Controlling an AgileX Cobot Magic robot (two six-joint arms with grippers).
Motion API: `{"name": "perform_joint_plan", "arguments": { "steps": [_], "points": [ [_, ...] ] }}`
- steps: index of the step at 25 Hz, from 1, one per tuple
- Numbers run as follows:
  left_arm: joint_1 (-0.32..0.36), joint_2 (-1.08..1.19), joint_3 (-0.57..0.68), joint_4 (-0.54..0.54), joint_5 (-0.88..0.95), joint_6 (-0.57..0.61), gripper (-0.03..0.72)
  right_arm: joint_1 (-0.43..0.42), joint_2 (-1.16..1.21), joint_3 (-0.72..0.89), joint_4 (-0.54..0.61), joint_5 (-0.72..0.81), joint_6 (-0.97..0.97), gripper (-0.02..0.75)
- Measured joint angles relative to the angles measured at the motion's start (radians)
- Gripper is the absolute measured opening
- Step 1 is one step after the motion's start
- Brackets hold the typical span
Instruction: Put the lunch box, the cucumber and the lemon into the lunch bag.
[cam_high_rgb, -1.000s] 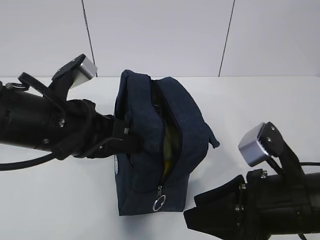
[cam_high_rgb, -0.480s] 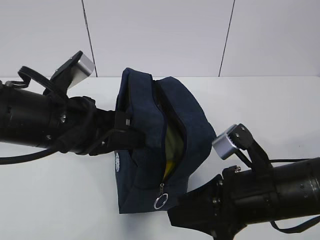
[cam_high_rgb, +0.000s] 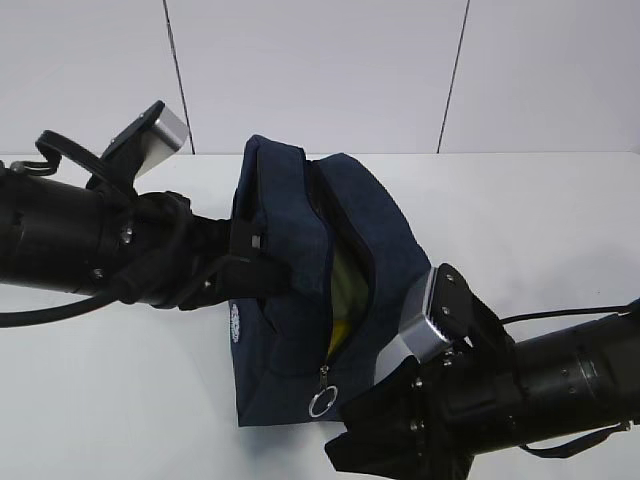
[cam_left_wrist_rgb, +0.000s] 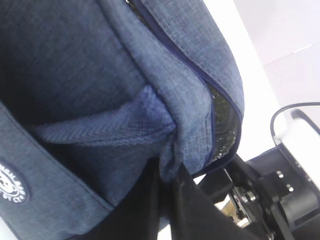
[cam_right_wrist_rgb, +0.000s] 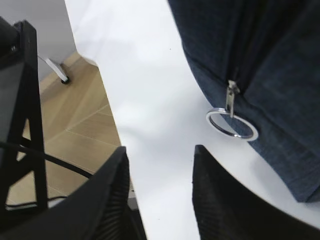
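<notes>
Left gripper (cam_high_rgb: 262, 268) is pinched on the lunch bag (cam_high_rgb: 290, 210) wall fabric, right gripper (cam_right_wrist_rgb: 159, 192) spread short of the silver ring pull (cam_right_wrist_rgb: 232, 124); a misjudged approach risks nudging the standing bag and missing the ring.

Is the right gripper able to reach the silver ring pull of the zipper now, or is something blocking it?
Probably yes. The right gripper has its jaws open, and only bare white table lies between it and the ring pull, which hangs free on the lunch bag.
</notes>
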Motion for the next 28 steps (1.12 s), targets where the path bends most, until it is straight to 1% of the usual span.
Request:
{"name": "perform_joint_plan", "arguments": {
  "steps": [5, 11, 13, 28],
  "points": [
    [0.0, 0.0, 0.0, -0.002, 0.0, 0.0, -0.003, 0.0, 0.002, -0.024, 0.0, -0.076, -0.071, 0.333],
    [0.0, 0.0, 0.0, -0.003, 0.0, 0.0, -0.003, 0.0, 0.002, -0.06, 0.0, -0.103, -0.079, 0.41],
    [0.0, 0.0, 0.0, -0.003, 0.0, 0.0, -0.003, 0.0, 0.002, -0.064, 0.0, -0.105, -0.079, 0.423],
    [0.0, 0.0, 0.0, -0.031, 0.004, 0.0, -0.003, 0.0, 0.079, -0.111, 0.0, -0.096, -0.079, 0.432]
  ]
}}
